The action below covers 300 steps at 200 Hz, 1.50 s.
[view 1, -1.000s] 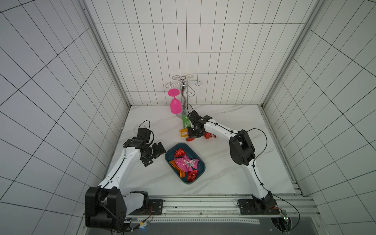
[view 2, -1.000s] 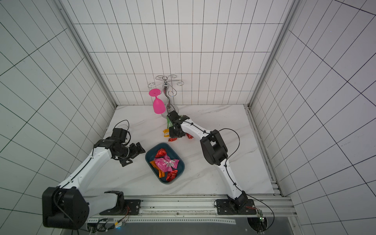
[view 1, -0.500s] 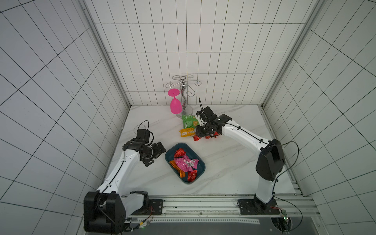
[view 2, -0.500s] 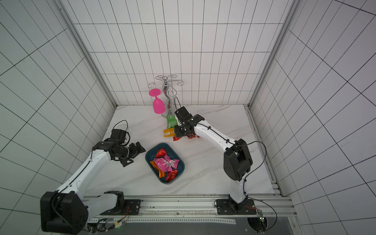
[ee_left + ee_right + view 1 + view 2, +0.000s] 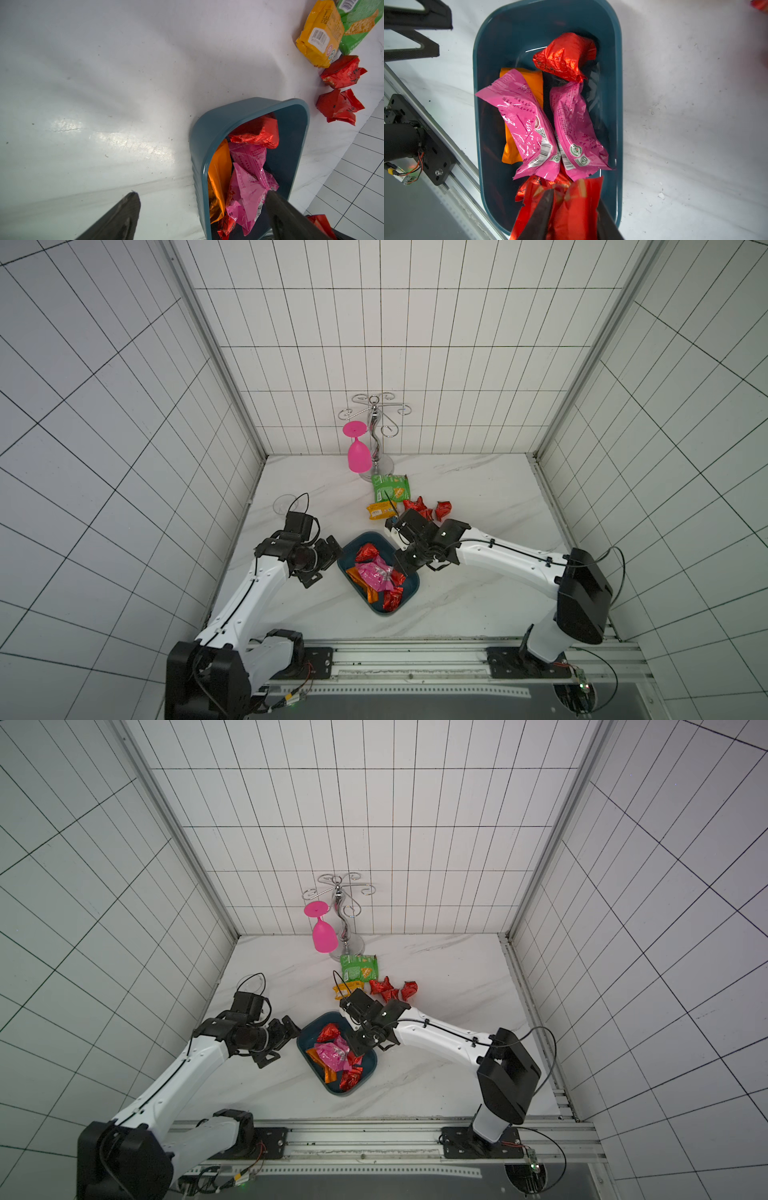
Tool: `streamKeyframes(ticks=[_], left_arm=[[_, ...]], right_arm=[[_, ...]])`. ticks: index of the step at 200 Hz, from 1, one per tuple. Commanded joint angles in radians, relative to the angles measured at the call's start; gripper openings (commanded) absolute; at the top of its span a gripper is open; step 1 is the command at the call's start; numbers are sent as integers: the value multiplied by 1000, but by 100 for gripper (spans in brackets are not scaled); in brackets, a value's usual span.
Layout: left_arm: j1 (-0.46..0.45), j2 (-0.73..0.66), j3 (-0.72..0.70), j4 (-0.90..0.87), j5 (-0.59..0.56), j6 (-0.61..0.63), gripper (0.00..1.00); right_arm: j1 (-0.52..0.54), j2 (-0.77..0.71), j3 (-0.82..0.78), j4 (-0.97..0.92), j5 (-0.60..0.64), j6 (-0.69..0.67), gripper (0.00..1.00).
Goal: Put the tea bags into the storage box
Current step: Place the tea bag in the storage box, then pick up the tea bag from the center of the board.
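Box [image 5: 529, 25], two pink sachets [image 5: 525, 120], one orange sachet [image 5: 510, 153]

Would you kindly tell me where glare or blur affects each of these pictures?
Left wrist view: glare patch on the table, and the left gripper has blurred fingers near the lens. Right wrist view: the red tea bag in the right gripper is blurred, the pink tea bags sharp. Both top views: even light.

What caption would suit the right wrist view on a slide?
Right gripper, shut on a red tea bag, above the storage box, which holds pink tea bags among others.
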Motion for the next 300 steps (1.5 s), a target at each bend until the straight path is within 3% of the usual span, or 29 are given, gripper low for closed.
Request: streamKeyframes(ticks=[1,15,67,128,199,265,300], left_arm=[[-16,-1,15,19,-20,-19,97],[-23,1,28,11,-28,-20,97],[-27,7,58,-3,-56,13,98],[-24,119,186,-25,-87,101,98],[-14,250,281,-13,-89,171,97],[16,340,326,6,-65,191,97],[27,333,314,4,-59,193,97]], right_arm=[[12,31,-10,72,-2,12,30],[15,60,7,72,-5,2,33],[11,-26,-23,92,123,3,66],[-199,-56,34,45,114,22,70],[-450,182,219,-46,117,20,70],[-483,418,455,-97,61,-43,73],[-486,500,489,-108,30,-45,83]])
